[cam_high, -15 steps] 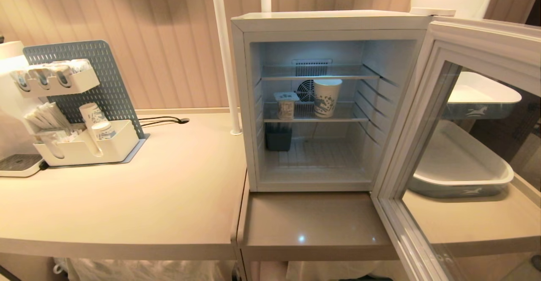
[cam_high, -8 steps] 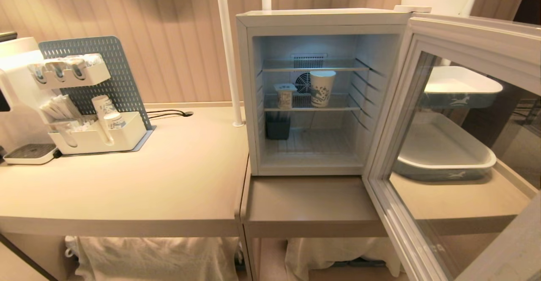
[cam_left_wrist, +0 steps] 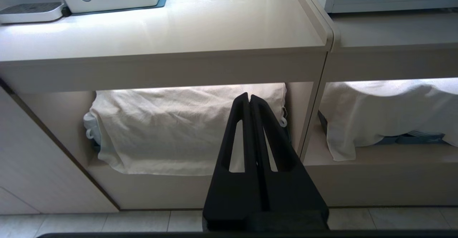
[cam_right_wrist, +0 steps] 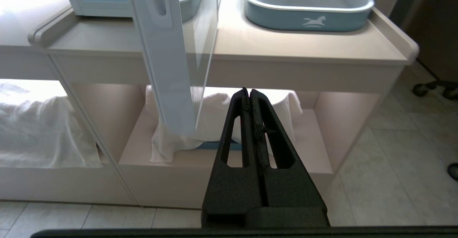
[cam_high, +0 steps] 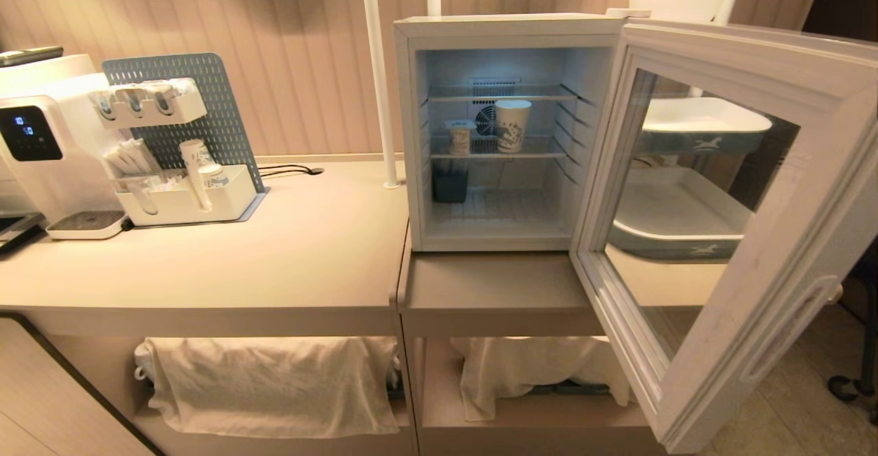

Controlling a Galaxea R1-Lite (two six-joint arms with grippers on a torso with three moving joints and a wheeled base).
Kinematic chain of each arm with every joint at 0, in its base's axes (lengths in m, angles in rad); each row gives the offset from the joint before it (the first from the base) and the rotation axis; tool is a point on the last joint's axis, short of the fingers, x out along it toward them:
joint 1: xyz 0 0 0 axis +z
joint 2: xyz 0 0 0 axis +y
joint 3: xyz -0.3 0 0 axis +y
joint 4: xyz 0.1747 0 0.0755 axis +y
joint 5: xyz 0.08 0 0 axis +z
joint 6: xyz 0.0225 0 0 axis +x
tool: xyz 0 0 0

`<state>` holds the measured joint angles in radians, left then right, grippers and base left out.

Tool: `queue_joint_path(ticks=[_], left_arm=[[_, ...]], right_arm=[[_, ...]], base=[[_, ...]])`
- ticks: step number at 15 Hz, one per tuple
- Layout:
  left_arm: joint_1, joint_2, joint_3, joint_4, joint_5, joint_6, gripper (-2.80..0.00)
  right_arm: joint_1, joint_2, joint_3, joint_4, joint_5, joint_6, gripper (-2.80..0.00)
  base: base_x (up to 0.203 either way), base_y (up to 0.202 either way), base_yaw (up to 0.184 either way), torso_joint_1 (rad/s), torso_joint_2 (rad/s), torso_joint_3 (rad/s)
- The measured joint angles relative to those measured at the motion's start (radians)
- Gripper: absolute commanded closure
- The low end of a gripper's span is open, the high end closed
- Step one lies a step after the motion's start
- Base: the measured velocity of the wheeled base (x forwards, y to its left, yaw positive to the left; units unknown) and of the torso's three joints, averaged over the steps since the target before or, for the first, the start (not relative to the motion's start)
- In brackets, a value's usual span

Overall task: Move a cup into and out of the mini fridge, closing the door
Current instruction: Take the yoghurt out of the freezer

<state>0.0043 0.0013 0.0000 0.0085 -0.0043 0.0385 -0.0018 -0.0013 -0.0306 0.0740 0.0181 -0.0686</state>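
Cup (cam_high: 459,137) sitting on mid wire shelf inside mini fridge (cam_high: 507,27), just beside taller paper cup (cam_high: 512,125). Door (cam_high: 713,223) standing wide open to right. Left end effector (cam_left_wrist: 249,96) & right end effector (cam_right_wrist: 249,91) both hanging below bench (cam_high: 274,250) level, pressed shut, gripping nothing.

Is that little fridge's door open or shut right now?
Open. The door is swung wide to the right, leaving the mini fridge interior exposed, with its shelves and the cup visible inside.
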Motion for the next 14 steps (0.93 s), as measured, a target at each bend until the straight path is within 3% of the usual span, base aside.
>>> queue_joint_path(ticks=[6, 14], left_arm=[[0.0, -0.001, 0.0, -0.001, -0.001, 0.0, 0.0], [0.0, -0.001, 0.0, -0.001, 0.0, -0.002, 0.0]], right_arm=[[0.0, 0.0, 0.0, -0.003, 0.0, 0.0, 0.0], [0.001, 0.0, 0.0, -0.003, 0.0, 0.0, 0.0]], base=[[-0.022, 0.014, -0.001, 0.001, 0.0, 0.002], [0.0, 0.188, 0.002, 0.002, 0.01, 0.003]])
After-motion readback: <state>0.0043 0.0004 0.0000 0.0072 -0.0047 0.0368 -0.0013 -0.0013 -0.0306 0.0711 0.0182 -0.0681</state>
